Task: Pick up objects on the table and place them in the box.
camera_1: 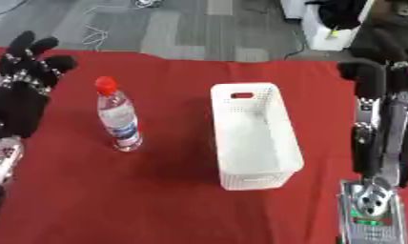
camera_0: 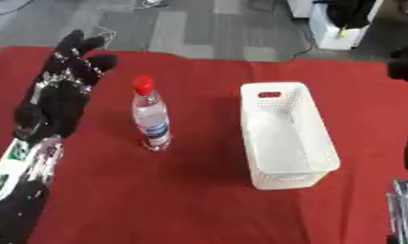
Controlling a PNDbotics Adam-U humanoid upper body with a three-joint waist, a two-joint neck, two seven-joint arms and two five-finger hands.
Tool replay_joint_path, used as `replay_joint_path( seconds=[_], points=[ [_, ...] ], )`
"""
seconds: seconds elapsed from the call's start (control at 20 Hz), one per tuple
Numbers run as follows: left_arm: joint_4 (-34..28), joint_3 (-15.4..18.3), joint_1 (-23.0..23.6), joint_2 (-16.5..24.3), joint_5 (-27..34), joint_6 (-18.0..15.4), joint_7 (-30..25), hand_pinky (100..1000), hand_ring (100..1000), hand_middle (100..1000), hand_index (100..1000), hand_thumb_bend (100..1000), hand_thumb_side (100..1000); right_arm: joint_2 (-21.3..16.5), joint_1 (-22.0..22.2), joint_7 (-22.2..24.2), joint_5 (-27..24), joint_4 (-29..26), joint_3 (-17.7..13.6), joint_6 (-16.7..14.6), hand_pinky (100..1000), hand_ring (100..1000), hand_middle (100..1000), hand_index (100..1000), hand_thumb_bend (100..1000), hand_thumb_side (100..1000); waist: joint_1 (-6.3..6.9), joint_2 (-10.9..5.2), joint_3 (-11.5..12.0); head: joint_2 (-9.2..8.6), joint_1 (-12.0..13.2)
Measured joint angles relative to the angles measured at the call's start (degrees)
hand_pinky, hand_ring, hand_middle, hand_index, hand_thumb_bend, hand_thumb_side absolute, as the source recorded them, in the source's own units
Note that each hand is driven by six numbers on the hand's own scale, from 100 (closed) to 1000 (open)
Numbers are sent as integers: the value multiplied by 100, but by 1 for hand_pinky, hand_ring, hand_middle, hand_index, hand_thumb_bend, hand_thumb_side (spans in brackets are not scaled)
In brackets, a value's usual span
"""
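The left robot hand [camera_0: 61, 93], black with silver studs along its fingers, is raised at the left of the frame with its fingers spread wide and straight, holding nothing and touching nothing; it hangs above the red cloth well to the left of the bottle. Its silver and black forearm runs down into the lower left corner. The right eye view shows what the left eye view nearly cuts off: the right robot hand [camera_1: 381, 119] stands at the right edge of the frame, its long black fingers pointing up and bent over to the left at the tips, empty, over a silver wrist in the lower right corner. In the left eye view only dark slivers of it appear at the right edge. A clear plastic water bottle with a red cap and a blue label [camera_0: 150, 116] stands upright on the red-covered bench [camera_0: 157, 200], left of centre, between the left robot hand and the box and apart from both. The white perforated plastic box with a handle slot [camera_0: 284, 136] sits right of centre, its long side running away from the camera, with nothing visible inside. Beyond the bench's far edge lies grey floor with loose cables [camera_1: 95, 33] in the upper left.
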Motion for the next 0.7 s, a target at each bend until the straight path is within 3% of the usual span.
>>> replay_joint_path(
  seconds=[0.45,0.7],
  points=[
    [511,-119,-222,90,177,108,-273,920,845,882,1000,636,759,-5,1,59,-53,0,31,-13,638,611,669,872,592,905,27,27,-52,150,17],
    [756,-198,-303,191,207,109,-491,926,848,885,1000,631,777,-8,1,78,-87,0,33,-16,638,610,669,872,593,902,26,54,-107,150,11]
  ],
)
